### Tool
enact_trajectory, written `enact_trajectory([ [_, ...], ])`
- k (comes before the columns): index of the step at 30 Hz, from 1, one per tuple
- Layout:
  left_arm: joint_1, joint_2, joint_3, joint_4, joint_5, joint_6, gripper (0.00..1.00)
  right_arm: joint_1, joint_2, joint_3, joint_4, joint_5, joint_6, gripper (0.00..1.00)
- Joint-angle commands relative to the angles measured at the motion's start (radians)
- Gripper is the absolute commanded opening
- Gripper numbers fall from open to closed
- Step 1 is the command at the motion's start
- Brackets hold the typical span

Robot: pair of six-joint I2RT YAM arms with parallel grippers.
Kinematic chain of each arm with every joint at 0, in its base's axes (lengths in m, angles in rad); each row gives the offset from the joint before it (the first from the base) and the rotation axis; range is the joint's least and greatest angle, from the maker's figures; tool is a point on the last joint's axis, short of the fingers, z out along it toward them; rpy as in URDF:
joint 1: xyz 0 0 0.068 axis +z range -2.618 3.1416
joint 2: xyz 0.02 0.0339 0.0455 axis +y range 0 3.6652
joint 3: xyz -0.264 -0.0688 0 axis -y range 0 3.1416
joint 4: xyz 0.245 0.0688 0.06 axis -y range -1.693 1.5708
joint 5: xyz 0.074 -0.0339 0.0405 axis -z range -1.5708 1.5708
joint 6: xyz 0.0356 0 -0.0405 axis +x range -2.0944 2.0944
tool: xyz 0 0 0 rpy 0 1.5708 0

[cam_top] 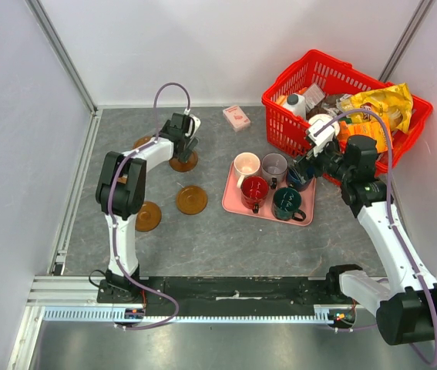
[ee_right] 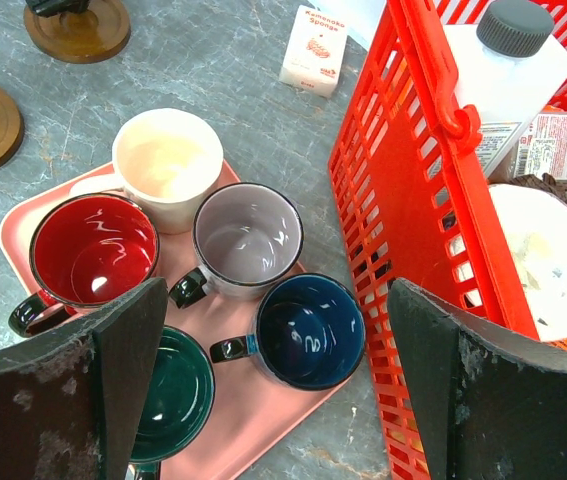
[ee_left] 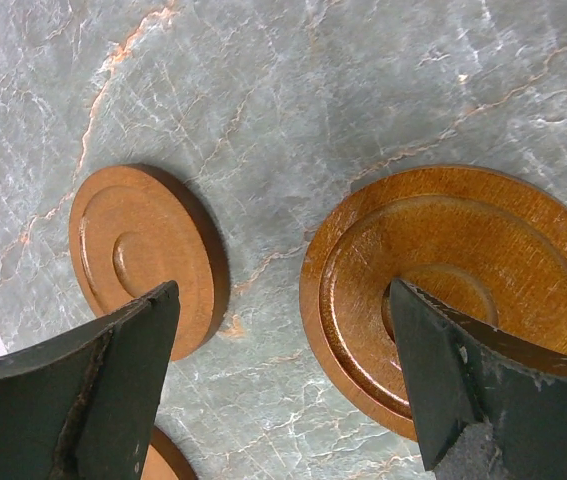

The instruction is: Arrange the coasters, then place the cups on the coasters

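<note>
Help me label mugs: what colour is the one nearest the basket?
Navy blue mug, best in right wrist view.

A robot test cell is shown. It is walled by white panels (cam_top: 233, 46) at 12 o'clock and edged by an aluminium rail (cam_top: 64, 291) at 6.

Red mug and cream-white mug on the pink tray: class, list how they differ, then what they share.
The glossy red mug has a dark rim and black handle; the cream-white mug is pale all over. The red mug's inside shines with reflections; the cream-white one looks matt. The cream-white mug sits at the pink rectangular tray's far edge, the red mug nearer its middle. Both stand upright and empty on it.
</note>
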Motion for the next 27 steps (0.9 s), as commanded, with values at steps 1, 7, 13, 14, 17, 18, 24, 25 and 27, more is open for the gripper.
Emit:
enact_trajectory([
  [1,0.023,0.04,-0.019,-0.119,-0.03,0.026,0.92,-0.003,-0.016,0.0,0.027,-0.022,0.009,0.98],
  [7,0.022,-0.015,-0.031,-0.119,0.024,-0.003,0.92,-0.005,-0.017,0.0,0.027,-0.022,0.011,0.98],
  [13,0.022,-0.15,-0.013,-0.107,0.113,-0.044,0.93,-0.005,-0.014,-0.002,0.027,-0.022,0.014,0.98],
  [14,0.022,-0.191,-0.011,-0.107,0.13,-0.049,0.93,-0.003,-0.014,0.0,0.027,-0.022,0.014,0.98],
  [17,0.022,-0.337,-0.035,-0.118,0.221,-0.06,0.93,-0.003,-0.014,0.0,0.029,-0.017,0.012,0.98],
  [18,0.022,-0.394,-0.055,-0.127,0.263,-0.058,0.93,-0.003,-0.017,0.0,0.027,-0.019,0.011,0.98],
  [24,0.046,-0.829,-0.38,-0.152,0.459,0.031,0.95,-0.005,-0.028,0.001,0.027,-0.028,0.015,0.98],
  [25,0.068,-0.895,-0.46,-0.138,0.473,0.029,0.97,-0.003,-0.031,0.001,0.027,-0.035,0.017,0.98],
  [27,0.12,-1.033,-0.601,-0.115,0.512,0.031,1.0,-0.005,-0.034,0.001,0.027,-0.043,0.02,0.98],
])
